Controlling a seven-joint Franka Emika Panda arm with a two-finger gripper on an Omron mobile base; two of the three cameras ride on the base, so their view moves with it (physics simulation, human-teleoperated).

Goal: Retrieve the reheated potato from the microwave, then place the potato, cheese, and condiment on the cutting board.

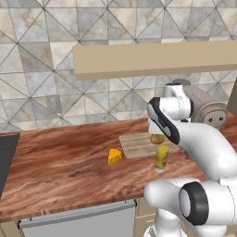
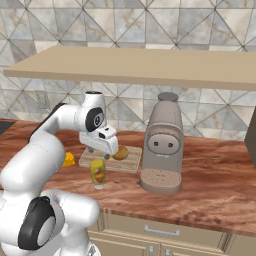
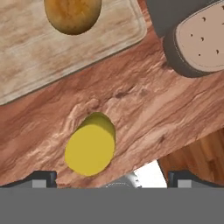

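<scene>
1. My pincer point(image 2: 106, 150) is wide open and holds nothing, above the slim yellow condiment bottle point(image 3: 91, 148).
2. The bottle stands on the brown wooden counter point(image 1: 65, 162), just beside the tan cutting board point(image 3: 39, 52).
3. It looks light, smooth and tippy; I would grip its middle.

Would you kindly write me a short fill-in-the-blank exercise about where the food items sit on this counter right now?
1. The potato lies on the ____.
2. The cheese rests on the wooden ____, off the cutting board.
3. The condiment stands ____ beside the board, not on it.
4. The gripper hangs over the condiment with its jaws ____.

Missing words: cutting board; counter; upright; open
</scene>
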